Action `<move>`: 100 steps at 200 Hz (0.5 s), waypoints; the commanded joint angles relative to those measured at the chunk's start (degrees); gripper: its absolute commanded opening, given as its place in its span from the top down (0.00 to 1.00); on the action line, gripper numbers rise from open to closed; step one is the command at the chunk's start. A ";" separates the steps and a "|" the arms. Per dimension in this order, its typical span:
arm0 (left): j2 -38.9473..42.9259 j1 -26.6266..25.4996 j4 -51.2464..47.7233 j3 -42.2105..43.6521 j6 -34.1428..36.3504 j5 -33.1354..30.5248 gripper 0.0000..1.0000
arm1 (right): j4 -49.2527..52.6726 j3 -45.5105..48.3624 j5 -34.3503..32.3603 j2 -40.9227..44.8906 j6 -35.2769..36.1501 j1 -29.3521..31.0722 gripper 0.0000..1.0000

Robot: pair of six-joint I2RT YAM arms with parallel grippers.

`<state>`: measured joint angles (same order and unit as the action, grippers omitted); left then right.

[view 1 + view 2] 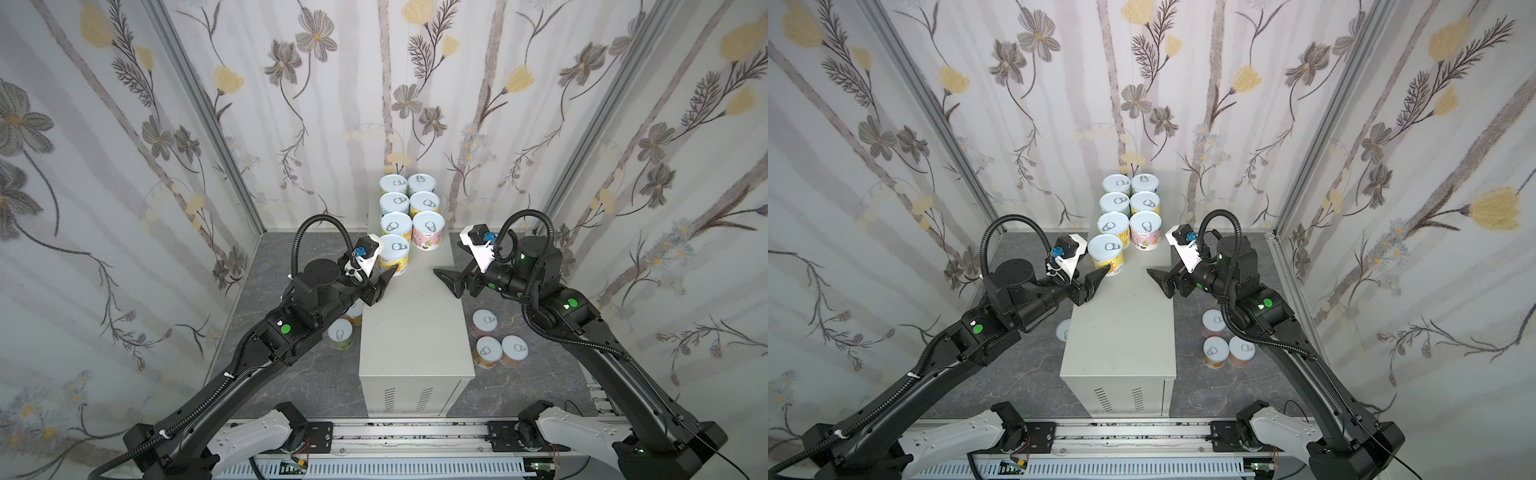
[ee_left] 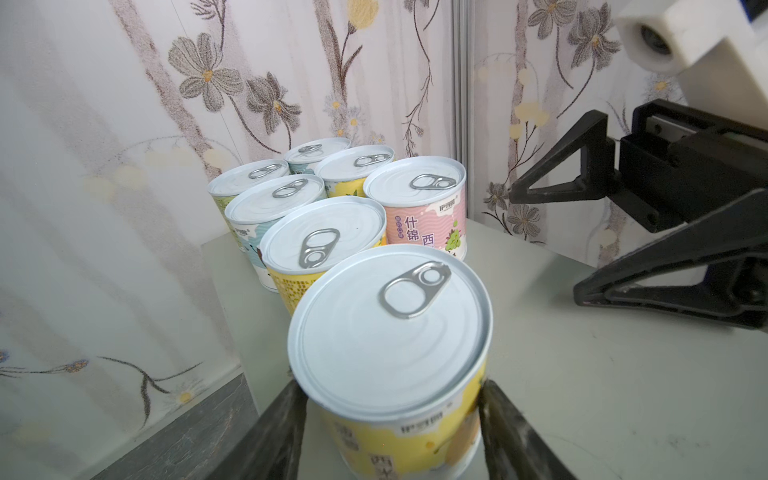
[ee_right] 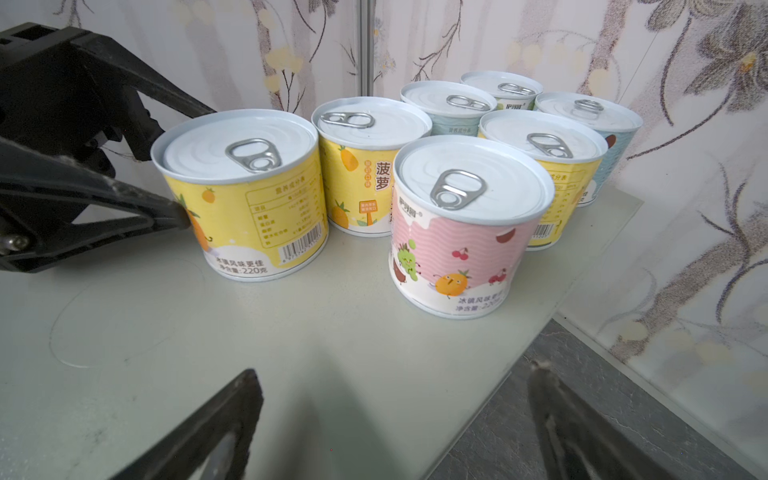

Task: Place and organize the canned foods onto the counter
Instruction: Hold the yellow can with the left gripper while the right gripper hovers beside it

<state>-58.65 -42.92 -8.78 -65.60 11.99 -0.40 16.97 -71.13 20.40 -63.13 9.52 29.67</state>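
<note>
Nearest the top camera: base rail [image 1: 411, 434], with left arm [image 1: 286, 328] and right arm [image 1: 573, 309] rising from it. Then the desk [image 1: 415, 332]: seven canned foods [image 1: 395, 203] stood upright at its far end, four in the left column, three in the right. Five more sat on the floor [image 1: 324, 382], three right of the desk and two left, one part-hidden under the left arm.

Grip: left end effector [image 2: 392, 384] clamped the front yellow can [image 2: 390, 332], fingers [image 2: 498, 415] against both sides; right end effector [image 3: 395, 370] gaped wide, empty, over the desk's right edge.

Risk: that can stood close to the desk's left edge and nearly touched the one behind, so a skewed pull could tip it off or shove the column.

Writing: "菠萝" on second yellow can [image 3: 365, 166], "什锦" on pink can [image 2: 424, 216], "220克" on front can. Brand mark unreadable.
</note>
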 commanded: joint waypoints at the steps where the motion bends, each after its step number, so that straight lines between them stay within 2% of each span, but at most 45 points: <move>1: -0.19 0.13 0.87 -0.72 -0.46 0.51 0.36 | -0.81 0.21 -0.43 0.47 0.83 0.04 0.00; 100: -0.92 0.19 0.44 -1.36 -1.06 0.12 0.36 | -0.45 0.73 -0.80 0.12 1.03 0.04 0.00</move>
<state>-59.11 -42.81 -8.80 -65.93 11.55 0.01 17.04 -70.59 19.64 -62.94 9.63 29.65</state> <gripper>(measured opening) 0.643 0.996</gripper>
